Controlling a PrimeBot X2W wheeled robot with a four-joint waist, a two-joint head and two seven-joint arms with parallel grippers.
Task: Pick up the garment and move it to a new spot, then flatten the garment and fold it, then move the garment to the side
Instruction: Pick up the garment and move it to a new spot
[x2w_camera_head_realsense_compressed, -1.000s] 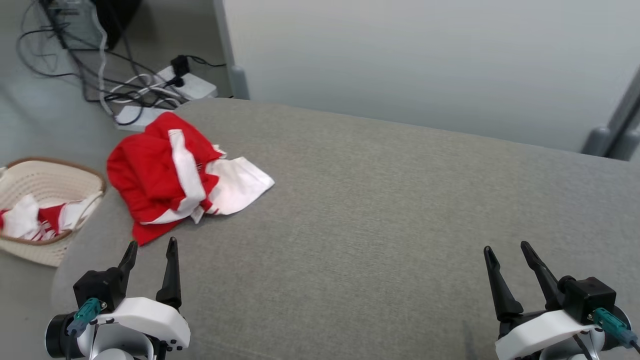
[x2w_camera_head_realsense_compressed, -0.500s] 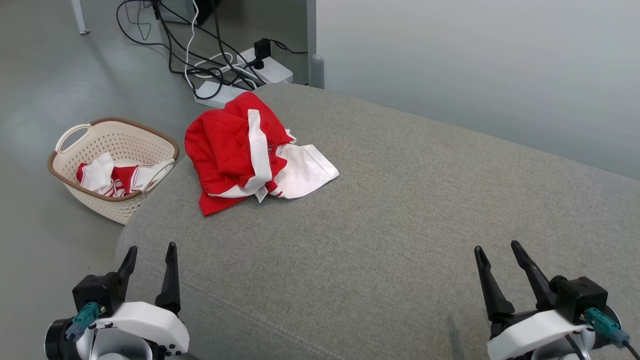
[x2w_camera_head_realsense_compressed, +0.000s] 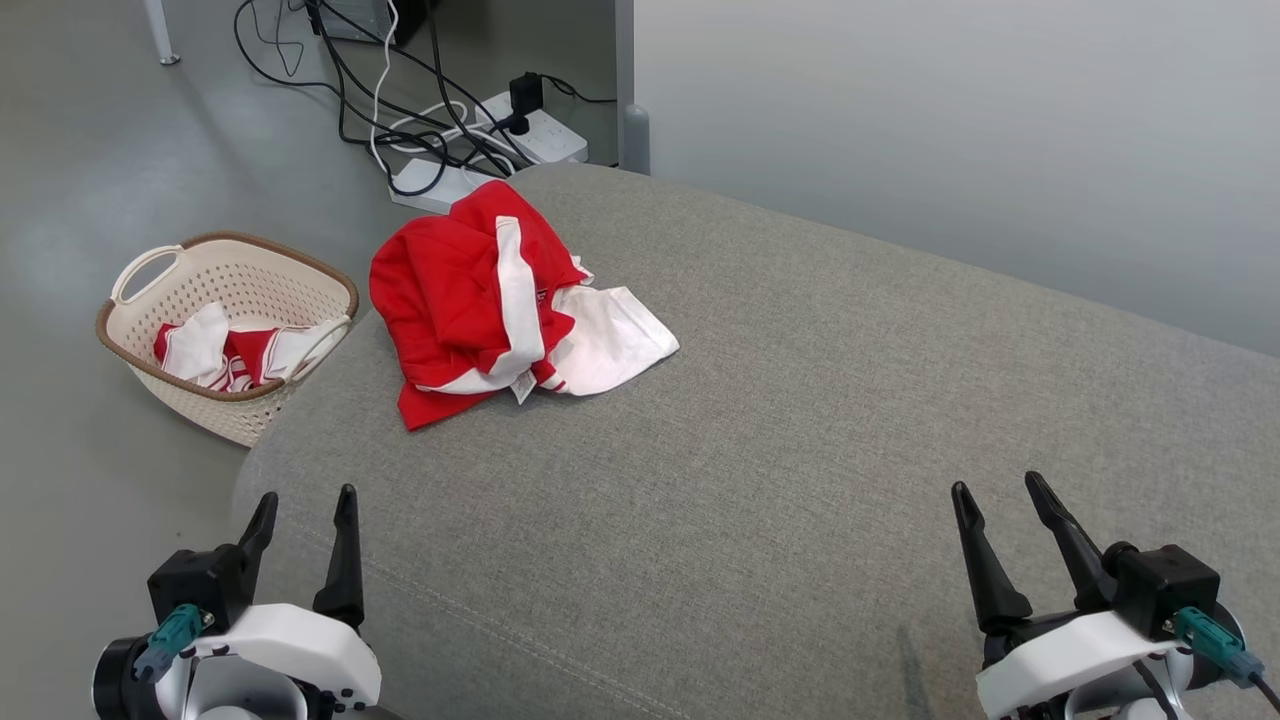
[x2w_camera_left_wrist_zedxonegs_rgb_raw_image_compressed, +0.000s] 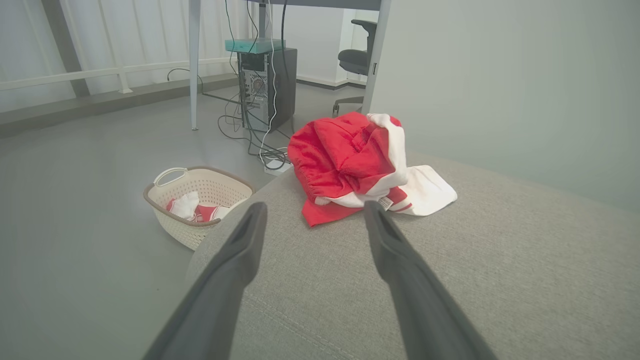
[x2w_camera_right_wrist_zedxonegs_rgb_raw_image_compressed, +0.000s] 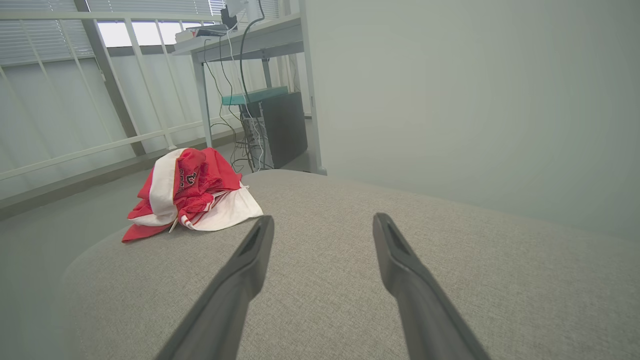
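Note:
A crumpled red and white garment (x2w_camera_head_realsense_compressed: 480, 305) lies in a heap near the far left corner of the grey fabric surface (x2w_camera_head_realsense_compressed: 800, 420). It also shows in the left wrist view, garment (x2w_camera_left_wrist_zedxonegs_rgb_raw_image_compressed: 350, 160), and in the right wrist view, garment (x2w_camera_right_wrist_zedxonegs_rgb_raw_image_compressed: 190, 192). My left gripper (x2w_camera_head_realsense_compressed: 305, 500) hovers open at the near left edge, well short of the heap, with nothing between its fingers. At the near right, my right gripper (x2w_camera_head_realsense_compressed: 1000, 488) is open and empty too, far from the garment.
A cream laundry basket (x2w_camera_head_realsense_compressed: 135, 320) holding red and white clothes stands on the floor left of the surface. Power strips and tangled cables (x2w_camera_head_realsense_compressed: 450, 130) lie on the floor beyond the far corner. A pale partition wall (x2w_camera_head_realsense_compressed: 950, 130) rises behind.
The head camera swung left over the last second, bringing the basket and floor fully into view. The garment has not moved on the surface. Both grippers stay open.

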